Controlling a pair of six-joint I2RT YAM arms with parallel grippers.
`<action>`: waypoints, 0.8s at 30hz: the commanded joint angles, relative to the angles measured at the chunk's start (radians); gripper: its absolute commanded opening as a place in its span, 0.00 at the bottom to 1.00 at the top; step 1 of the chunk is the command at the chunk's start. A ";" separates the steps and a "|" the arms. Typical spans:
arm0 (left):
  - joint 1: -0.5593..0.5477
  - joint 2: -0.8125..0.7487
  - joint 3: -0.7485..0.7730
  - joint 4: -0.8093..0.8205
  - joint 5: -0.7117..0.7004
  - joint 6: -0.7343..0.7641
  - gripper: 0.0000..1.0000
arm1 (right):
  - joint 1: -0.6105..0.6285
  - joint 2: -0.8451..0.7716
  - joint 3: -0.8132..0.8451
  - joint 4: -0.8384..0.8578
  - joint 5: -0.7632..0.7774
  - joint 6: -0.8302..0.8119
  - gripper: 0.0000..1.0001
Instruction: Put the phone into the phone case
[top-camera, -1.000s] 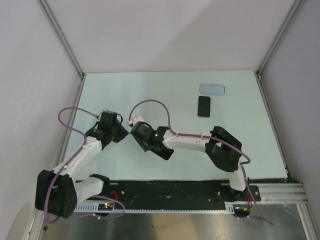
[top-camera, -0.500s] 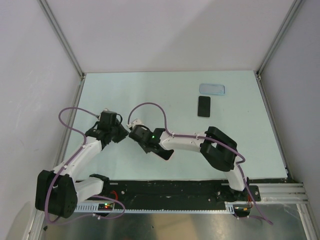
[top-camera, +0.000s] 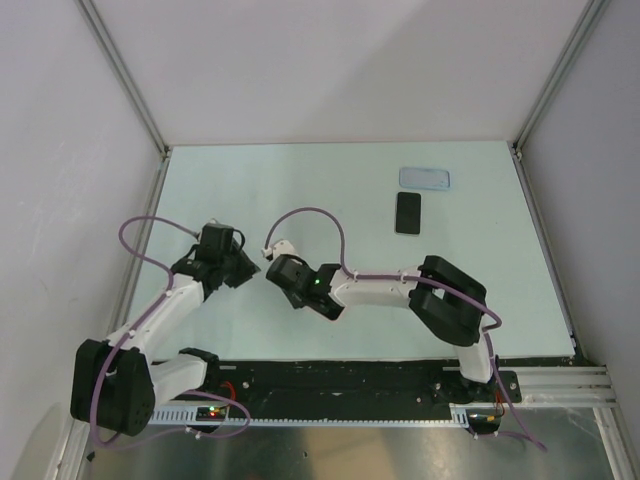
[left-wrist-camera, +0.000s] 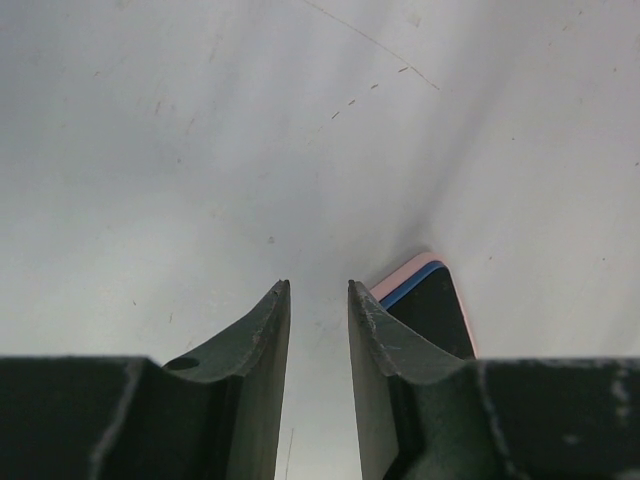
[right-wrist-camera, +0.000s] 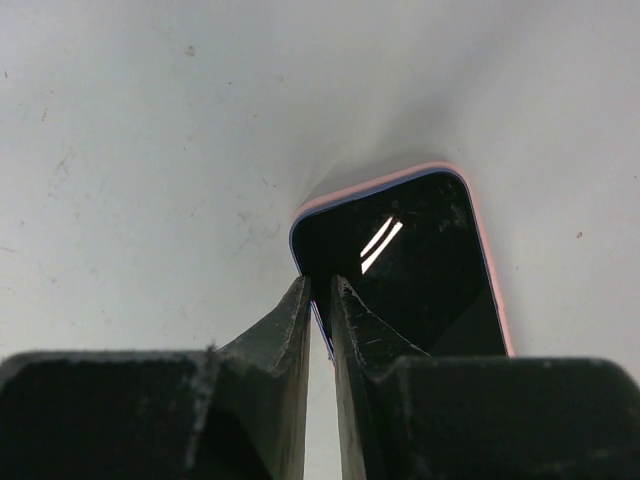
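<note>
The black phone (top-camera: 408, 212) lies flat at the far right of the table. Just behind it lies the light-blue phone case (top-camera: 424, 178), with nothing in it. Both grippers are far from them, at the middle left. My right gripper (top-camera: 268, 270) (right-wrist-camera: 320, 285) is shut on the left edge of a pink-rimmed slab (right-wrist-camera: 410, 260) with a glossy dark face. My left gripper (top-camera: 248, 268) (left-wrist-camera: 317, 290) is open with only bare table between its fingers. The slab's corner (left-wrist-camera: 430, 305) shows just right of its right finger. In the top view the right arm partly hides the slab.
Grey walls with metal corner posts (top-camera: 125, 75) close in the pale table (top-camera: 300, 180) on three sides. A purple cable (top-camera: 310, 212) loops above the right wrist, and another (top-camera: 140, 235) arcs beside the left arm.
The right gripper's jaws have narrowed onto the pink-rimmed slab's edge, and its wrist has shifted slightly right and nearer. The left arm, phone and case have not moved.
</note>
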 joint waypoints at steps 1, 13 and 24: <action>0.007 0.004 -0.016 0.017 0.012 0.005 0.34 | -0.011 -0.002 -0.096 -0.080 0.041 0.037 0.16; -0.122 0.050 -0.024 0.050 0.009 -0.035 0.35 | -0.036 -0.035 -0.211 -0.030 0.053 0.070 0.13; -0.249 0.235 0.089 0.089 0.042 0.021 0.33 | -0.064 -0.090 -0.307 0.019 0.022 0.105 0.12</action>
